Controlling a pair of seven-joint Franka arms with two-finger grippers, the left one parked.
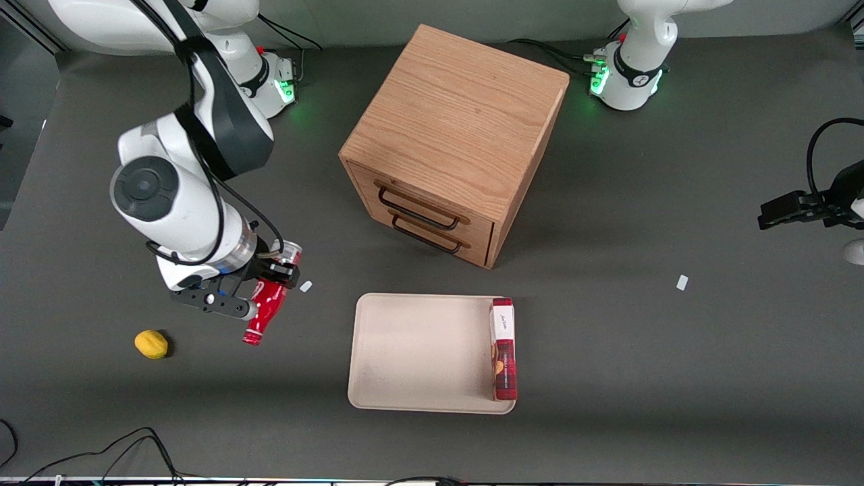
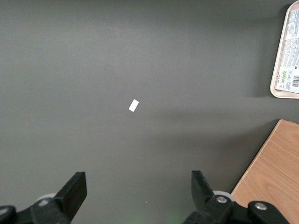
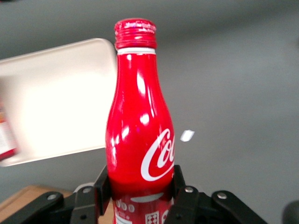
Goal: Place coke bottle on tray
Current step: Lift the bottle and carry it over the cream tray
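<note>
A: One bottle [image 1: 264, 307] was in play, and the gripper [image 1: 270, 278] had it pinched near the silver base end. From the front it hung tilted, cap end nearer the camera, toward the working arm's end of the table.

B: Off the tray [image 1: 412, 351], then?

A: Yes, apart from it, with bare table [image 1: 607, 337] between. The bottle hung well above the table.

B: What did the wrist camera add?

A: The grip itself. The bottle [image 3: 139, 126] filled that view, white script showing, and the black fingers [image 3: 180, 193] pressed against both sides of its lower body. The gripper [image 3: 140, 196] was closed on it. The tray [image 3: 60, 98] showed past the bottle's neck, with a red edge of the box on it.

B: And only the front showed?

A: The box [image 1: 503, 351], red plaid, lying on the tray along the rim toward the parked arm's end. Also the cabinet [image 1: 455, 138], farther from the camera than the tray, with two dark drawer handles, and a lemon [image 1: 151, 343] near the bottle's cap, not touching it. A small white scrap [image 1: 306, 286] lay just beside the gripper.

B: The parked wrist view?

A: Another white scrap [image 2: 134, 105] on grey table, a corner of the tray [image 2: 279, 88] with the box's label side, and an edge of the cabinet [image 2: 271, 172]. No bottle there.
</note>
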